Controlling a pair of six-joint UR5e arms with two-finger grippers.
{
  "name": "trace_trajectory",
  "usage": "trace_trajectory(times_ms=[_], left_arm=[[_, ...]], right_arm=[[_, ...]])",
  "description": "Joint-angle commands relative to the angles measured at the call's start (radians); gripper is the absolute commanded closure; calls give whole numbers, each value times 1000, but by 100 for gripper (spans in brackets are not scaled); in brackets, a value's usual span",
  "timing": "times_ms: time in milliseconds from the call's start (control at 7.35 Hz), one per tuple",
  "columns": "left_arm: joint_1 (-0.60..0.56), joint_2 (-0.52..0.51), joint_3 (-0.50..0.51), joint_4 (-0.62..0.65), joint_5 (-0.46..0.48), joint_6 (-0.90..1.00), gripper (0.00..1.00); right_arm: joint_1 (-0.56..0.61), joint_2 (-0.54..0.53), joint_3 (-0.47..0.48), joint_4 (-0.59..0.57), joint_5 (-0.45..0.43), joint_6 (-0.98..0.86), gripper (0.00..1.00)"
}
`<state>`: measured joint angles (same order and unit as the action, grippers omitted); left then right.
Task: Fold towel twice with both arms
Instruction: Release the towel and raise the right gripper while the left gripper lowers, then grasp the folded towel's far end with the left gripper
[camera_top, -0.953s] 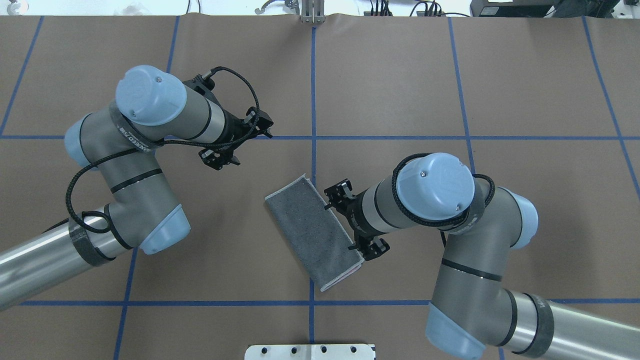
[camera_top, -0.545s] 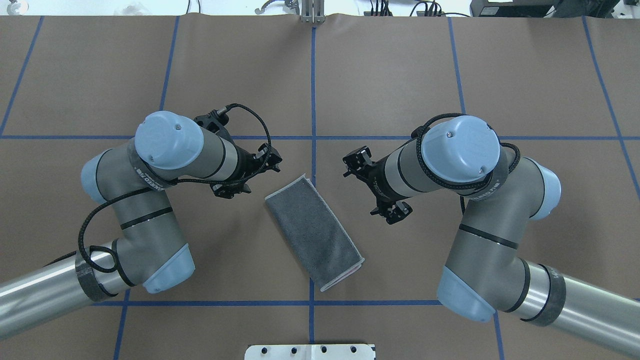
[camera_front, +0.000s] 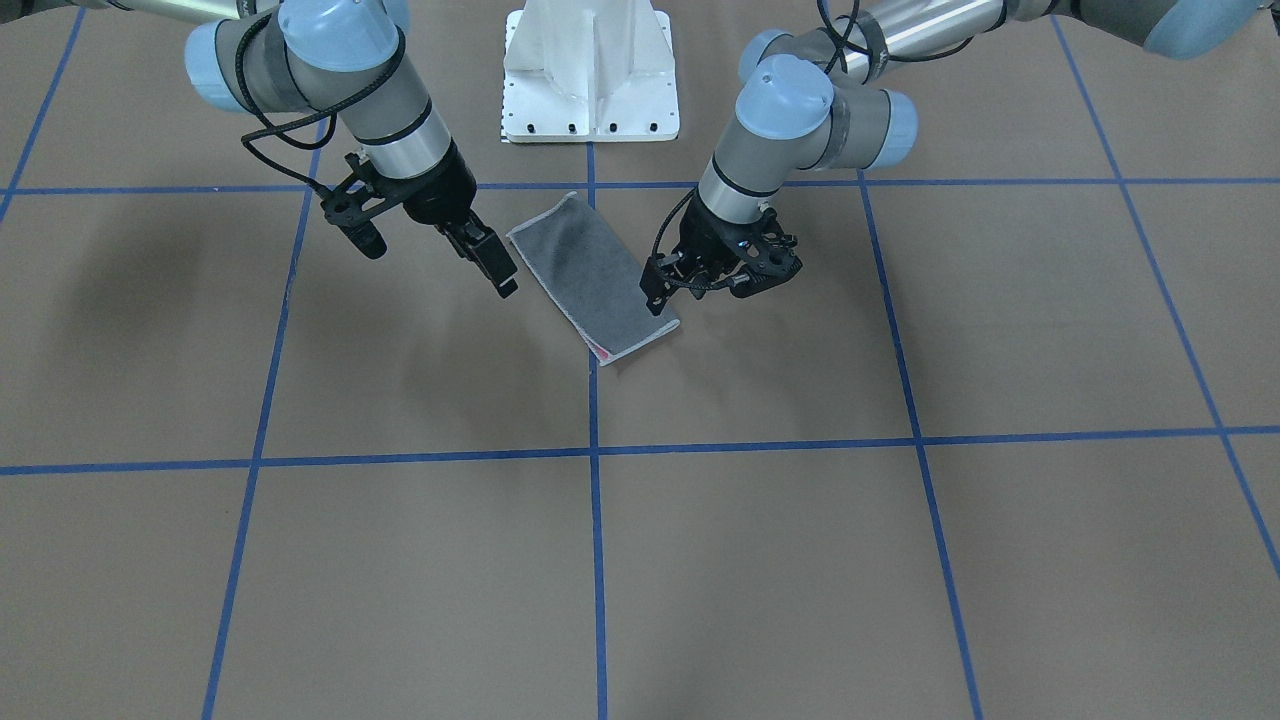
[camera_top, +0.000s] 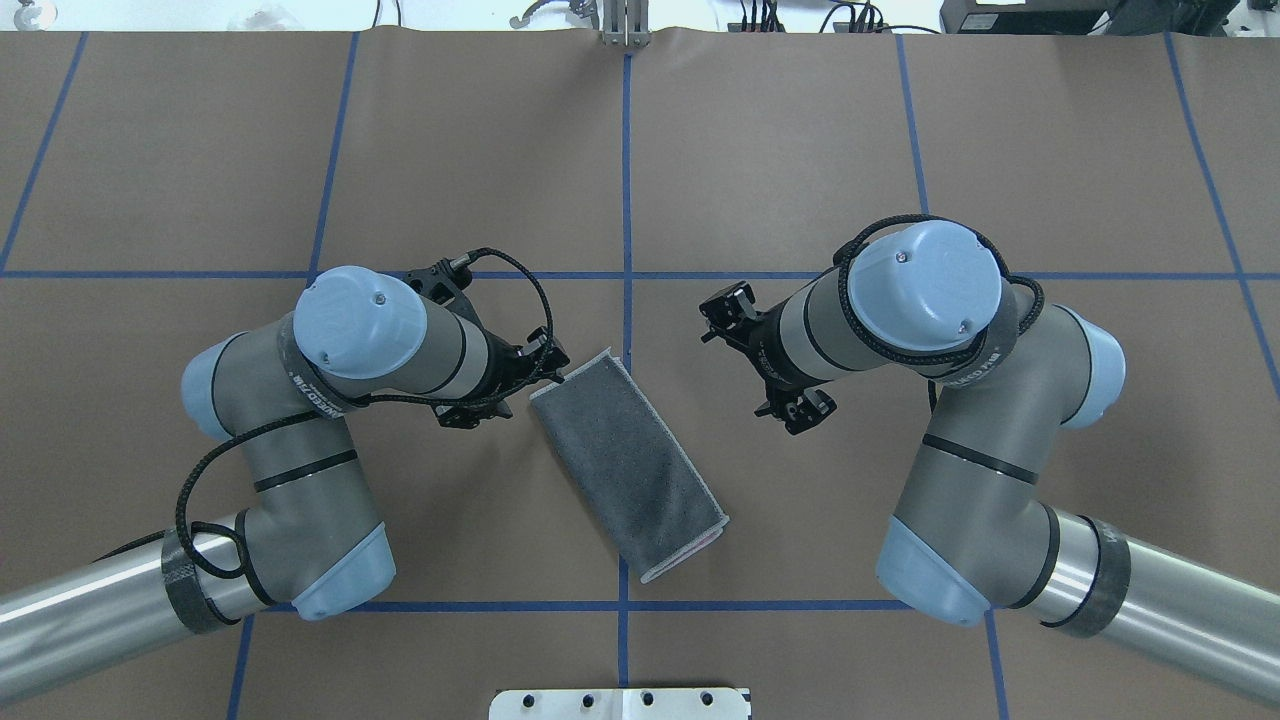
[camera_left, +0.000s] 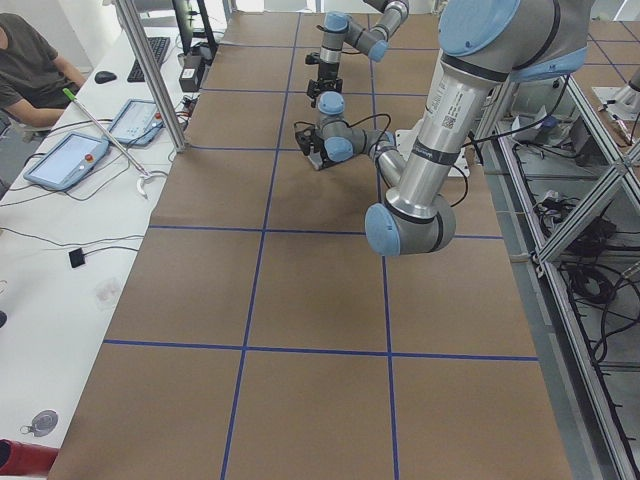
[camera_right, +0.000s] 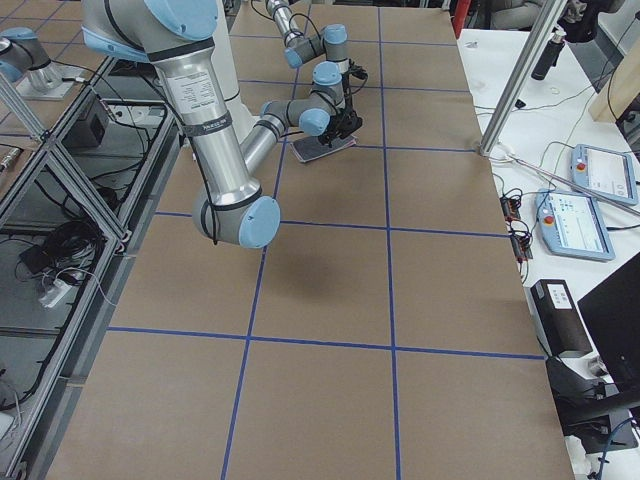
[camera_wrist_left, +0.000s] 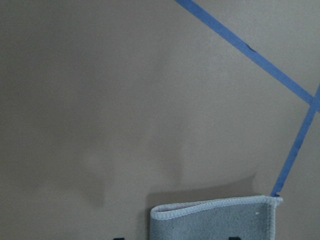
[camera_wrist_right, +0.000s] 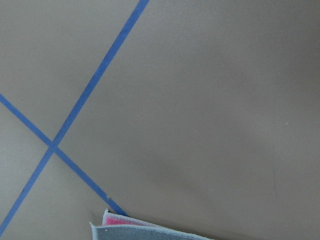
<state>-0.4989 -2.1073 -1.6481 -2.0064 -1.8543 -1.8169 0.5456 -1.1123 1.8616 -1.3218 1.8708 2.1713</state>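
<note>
Overhead exterior shows the towel (camera_top: 628, 468) folded once, grey up, lying slantwise on the table (camera_top: 800, 150) between both arms. Left wrist view hints that the left gripper (camera_front: 657, 288) is spread. The right gripper (camera_front: 497, 268) is spread. Right wrist view shows pink between the towel's layers.

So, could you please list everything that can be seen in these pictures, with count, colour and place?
towel: one, dark grey, a little pink peeking at its ends, folded, slanted at the table's middle.
table: one, brown, under everything.
tape lines: several, blue, a grid on the table.
pedestal: one, white, table's edge at the robot's base.
control tablets: two, grey, on the white side bench.
person: one, dark shirt, seated at that bench.
left arm, right arm: two, silver-grey with light blue caps, either side of the towel.
left gripper, right gripper: two, black, close beside the towel, which lies flat.
</note>
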Motion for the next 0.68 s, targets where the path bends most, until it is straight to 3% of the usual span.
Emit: trace_trajectory(times_ms=[0,545], left_arm=[[6,-11,25,-2,0,2,35],[10,-13,48,-3,0,11,44]], right_arm=[[1,-4,-1,0,-1,1,0],[7,-4,-2,-2,1,1,0]])
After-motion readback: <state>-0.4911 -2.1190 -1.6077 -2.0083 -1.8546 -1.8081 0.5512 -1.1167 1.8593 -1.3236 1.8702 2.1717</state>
